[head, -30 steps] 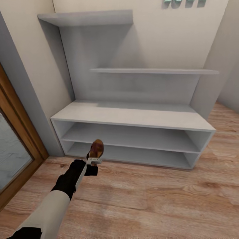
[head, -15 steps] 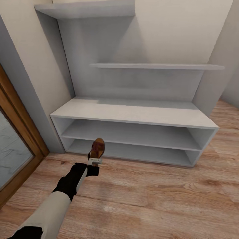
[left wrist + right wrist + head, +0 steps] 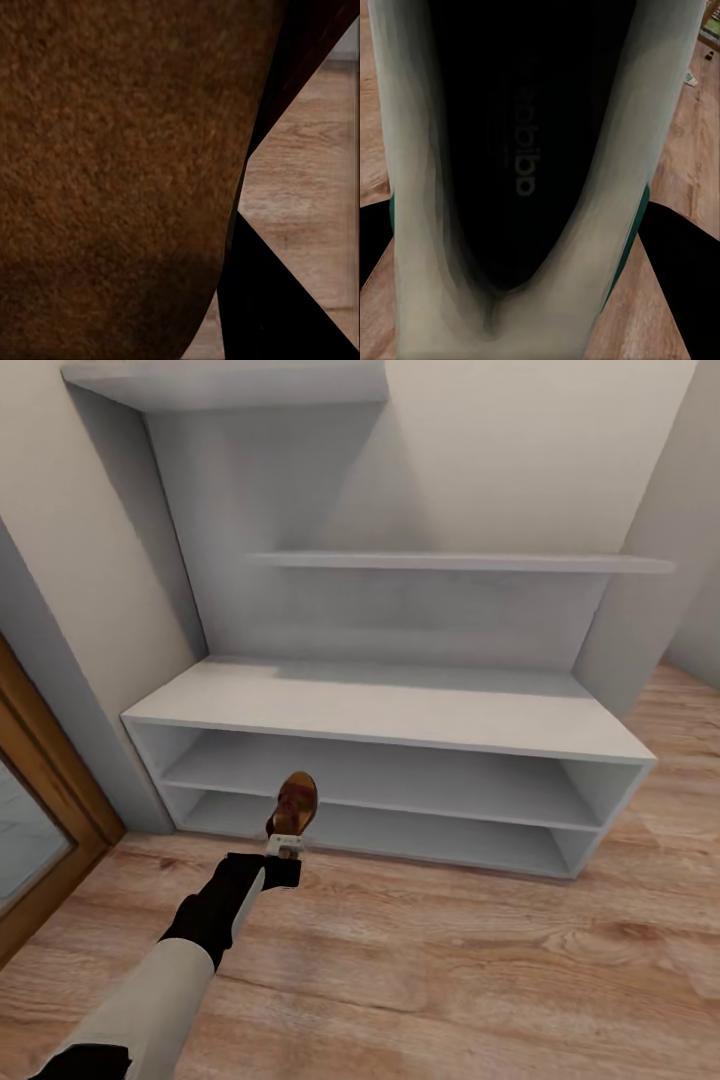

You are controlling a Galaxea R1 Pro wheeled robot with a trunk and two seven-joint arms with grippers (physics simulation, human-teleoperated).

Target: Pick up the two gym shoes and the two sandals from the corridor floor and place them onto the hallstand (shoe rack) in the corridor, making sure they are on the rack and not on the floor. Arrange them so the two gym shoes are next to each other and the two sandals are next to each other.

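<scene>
Left gripper (image 3: 285, 847) clamped on one sandal (image 3: 293, 806), held upright above the corridor floor (image 3: 450, 960), in front of the left part of the hallstand (image 3: 400, 710). Tan-brown footbed close against the left wrist camera (image 3: 112, 172), floor planks beyond. In the right wrist view, a gym shoe (image 3: 521, 172) seen opening-on, white with a green stripe at the side, apparently held; right jaw position impossible to tell, the fingers being hidden by the shoe. Likely risks: sandal tip or gripper catching the front edge of the flat top or of the middle shelf on entry, since both shelf openings look low; a pinch near one end of the sandal, hence possible swinging or slipping. Open room: whole top surface and both shelf levels bare, wide floor in front; wall and wooden door frame (image 3: 60, 800) close on the left.
</scene>
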